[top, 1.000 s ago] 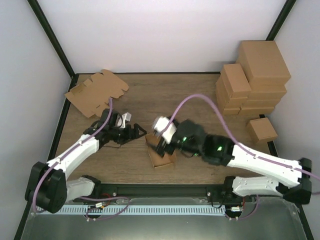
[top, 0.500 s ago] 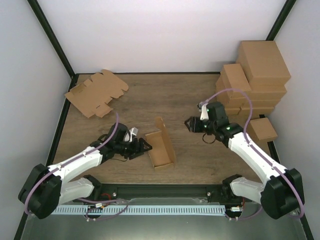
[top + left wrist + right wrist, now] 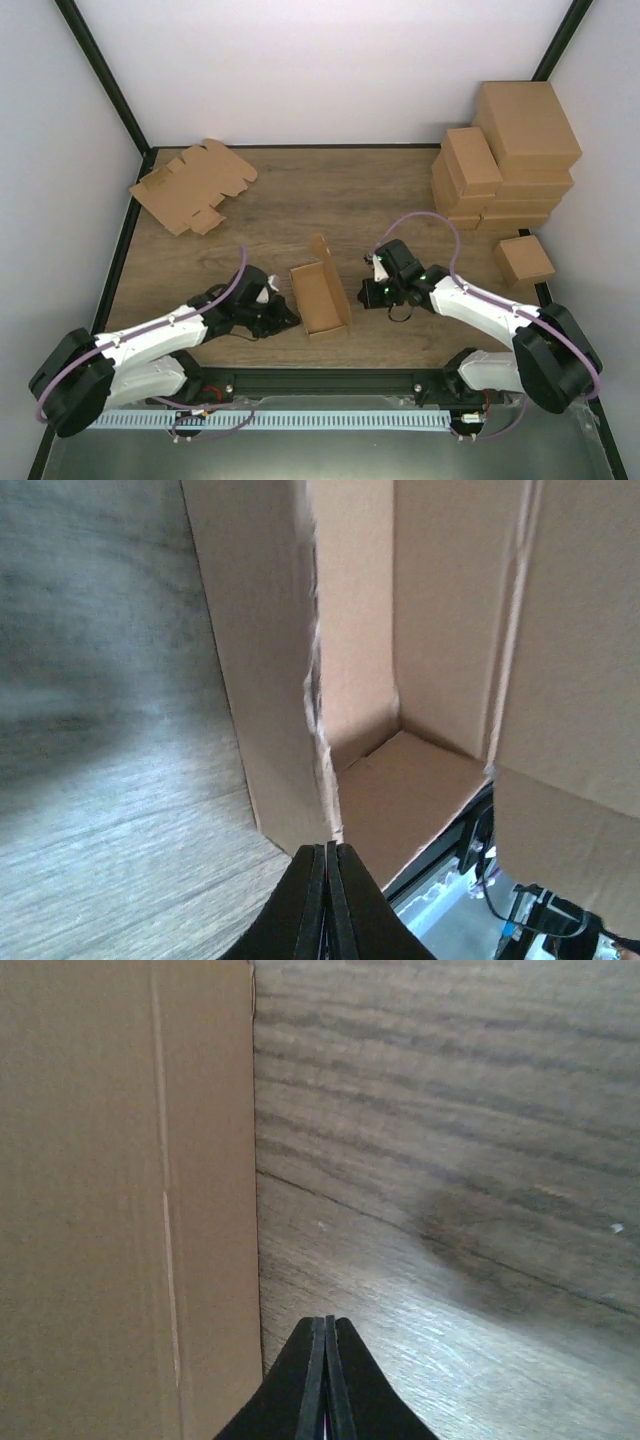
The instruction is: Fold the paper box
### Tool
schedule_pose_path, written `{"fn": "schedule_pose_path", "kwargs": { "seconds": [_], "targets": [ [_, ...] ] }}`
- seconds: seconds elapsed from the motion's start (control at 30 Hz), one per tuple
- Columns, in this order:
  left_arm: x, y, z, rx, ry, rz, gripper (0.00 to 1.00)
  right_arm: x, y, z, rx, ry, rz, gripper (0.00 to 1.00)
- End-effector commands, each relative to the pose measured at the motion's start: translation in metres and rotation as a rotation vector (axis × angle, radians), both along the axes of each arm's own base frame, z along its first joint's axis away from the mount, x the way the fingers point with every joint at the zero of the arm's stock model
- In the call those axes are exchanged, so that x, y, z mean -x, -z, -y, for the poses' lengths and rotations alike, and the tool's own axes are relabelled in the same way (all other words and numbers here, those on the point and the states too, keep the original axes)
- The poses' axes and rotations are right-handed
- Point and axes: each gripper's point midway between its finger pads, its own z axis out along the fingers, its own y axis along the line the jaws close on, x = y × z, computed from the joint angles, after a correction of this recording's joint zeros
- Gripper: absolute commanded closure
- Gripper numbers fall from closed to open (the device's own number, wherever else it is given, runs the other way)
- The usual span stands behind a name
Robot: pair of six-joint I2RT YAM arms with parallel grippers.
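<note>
The paper box (image 3: 322, 297) lies mid-table as a partly folded open tray of brown cardboard, with one flap standing up at its far end. My left gripper (image 3: 291, 318) is shut, its tips at the near-left corner of the box. In the left wrist view the closed fingertips (image 3: 328, 848) meet the lower end of the box's torn wall edge (image 3: 318, 730), with nothing seen between them. My right gripper (image 3: 365, 295) is shut and sits just right of the box. The right wrist view shows it (image 3: 325, 1322) beside the box's outer wall (image 3: 120, 1210), apart from it.
A flat notched cardboard blank (image 3: 193, 185) lies at the back left. Stacked brown cartons (image 3: 510, 150) stand at the back right, with a smaller carton (image 3: 524, 260) in front of them. A black rail (image 3: 330, 380) runs along the near table edge.
Both grippers have closed. The right arm came down from over the box to its right side; the left gripper slid toward the near-left corner of the box.
</note>
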Motion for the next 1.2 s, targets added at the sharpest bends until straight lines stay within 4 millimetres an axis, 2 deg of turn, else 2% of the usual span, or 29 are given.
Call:
{"fn": "schedule_pose_path", "kwargs": {
  "seconds": [0.0, 0.2, 0.37, 0.53, 0.77, 1.17],
  "targets": [
    [0.012, 0.02, 0.0, -0.083, -0.035, -0.061, 0.96, 0.007, 0.012, 0.0, 0.052, 0.045, -0.031, 0.99],
    [0.018, 0.039, 0.006, -0.214, -0.057, -0.115, 0.96, 0.025, 0.021, -0.005, 0.086, 0.018, -0.052, 0.99],
    [0.019, 0.047, 0.022, -0.246, -0.033, -0.146, 0.96, 0.035, 0.027, -0.013, 0.093, -0.006, -0.076, 0.99],
    [0.019, 0.046, 0.039, -0.256, 0.004, -0.14, 0.96, 0.042, 0.027, -0.021, 0.06, -0.024, -0.094, 0.99],
    [0.014, 0.042, 0.045, -0.237, 0.0, -0.126, 0.96, 0.05, 0.025, -0.032, 0.047, -0.053, -0.103, 0.99],
    [0.011, 0.042, 0.058, -0.208, 0.017, -0.127, 0.96, 0.051, 0.02, -0.041, 0.025, -0.087, -0.089, 0.99]
  ]
}}
